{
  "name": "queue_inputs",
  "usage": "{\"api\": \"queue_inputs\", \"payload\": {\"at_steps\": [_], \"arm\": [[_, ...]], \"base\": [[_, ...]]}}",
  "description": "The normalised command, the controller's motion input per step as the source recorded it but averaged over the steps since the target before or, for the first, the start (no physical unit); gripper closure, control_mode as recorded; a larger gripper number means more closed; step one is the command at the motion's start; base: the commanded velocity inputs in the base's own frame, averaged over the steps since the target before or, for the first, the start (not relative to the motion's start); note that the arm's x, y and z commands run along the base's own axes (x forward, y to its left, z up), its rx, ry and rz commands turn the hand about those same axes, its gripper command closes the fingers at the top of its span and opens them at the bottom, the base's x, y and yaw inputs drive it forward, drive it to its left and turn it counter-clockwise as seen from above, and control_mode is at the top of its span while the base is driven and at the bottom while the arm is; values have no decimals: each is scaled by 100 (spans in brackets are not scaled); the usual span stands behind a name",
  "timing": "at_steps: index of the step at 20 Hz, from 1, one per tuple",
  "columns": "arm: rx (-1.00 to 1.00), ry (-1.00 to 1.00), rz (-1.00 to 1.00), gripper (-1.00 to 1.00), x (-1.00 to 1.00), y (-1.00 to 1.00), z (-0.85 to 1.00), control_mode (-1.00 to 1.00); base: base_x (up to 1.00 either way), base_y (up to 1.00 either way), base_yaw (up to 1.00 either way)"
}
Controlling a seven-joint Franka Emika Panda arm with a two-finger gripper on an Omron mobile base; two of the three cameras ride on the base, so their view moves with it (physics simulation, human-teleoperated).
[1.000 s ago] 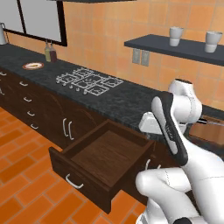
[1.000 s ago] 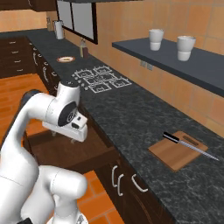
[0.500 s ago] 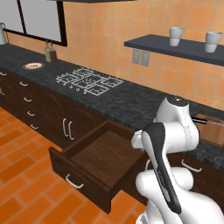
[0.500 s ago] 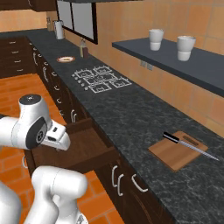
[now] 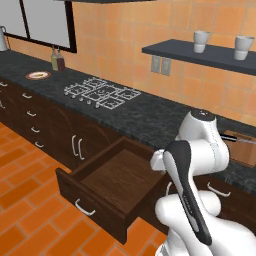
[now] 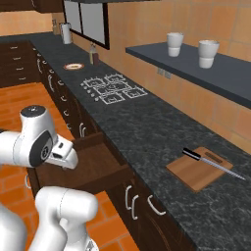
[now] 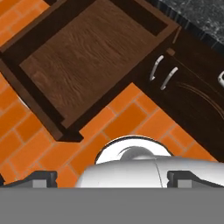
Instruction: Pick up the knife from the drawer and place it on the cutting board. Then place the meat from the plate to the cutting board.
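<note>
The knife point(image 6: 212, 162), with a black handle and a slim silver blade, lies across the cutting board point(image 6: 192, 174) on the right of the dark counter; its handle point(image 5: 234, 139) also shows beside the board point(image 5: 246, 152). The drawer point(image 7: 89, 57) stands pulled out, its brown floor bare. Far down the counter sits the plate point(image 6: 66, 67) with the small orange-tan meat point(image 6: 74, 66) on it. My gripper point(image 7: 113, 179) hangs open above the orange tile floor in front of the drawer, its fingertips point(image 7: 42, 178) far apart and holding nothing.
A gas hob point(image 5: 102, 92) sits in the counter between the plate and the board. Two bottles point(image 5: 58, 60) stand at the wall, and two white cups point(image 6: 174, 44) on a dark shelf. Cabinet fronts with white handles point(image 7: 164, 74) flank the drawer.
The arm has moved back from the counter edge and dropped low in front of the open drawer. The gripper has stayed open. The knife has not moved on the board.
</note>
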Motion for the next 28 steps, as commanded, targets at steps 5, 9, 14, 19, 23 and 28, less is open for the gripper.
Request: {"api": "queue_inputs", "payload": {"at_steps": [5, 9, 14, 19, 23, 28], "arm": [[0, 0, 0, -100, 0, 0, 0, 100], [0, 0, 0, -100, 0, 0, 0, 100], [0, 0, 0, -100, 0, 0, 0, 100], [0, 0, 0, -100, 0, 0, 0, 100], [0, 0, 0, -100, 0, 0, 0, 100], [0, 0, 0, -100, 0, 0, 0, 100]], "base": [[-85, 46, 15], [-89, 65, 45], [-57, 44, 68], [10, 22, 47], [78, 6, 16], [100, 16, 0]]}}
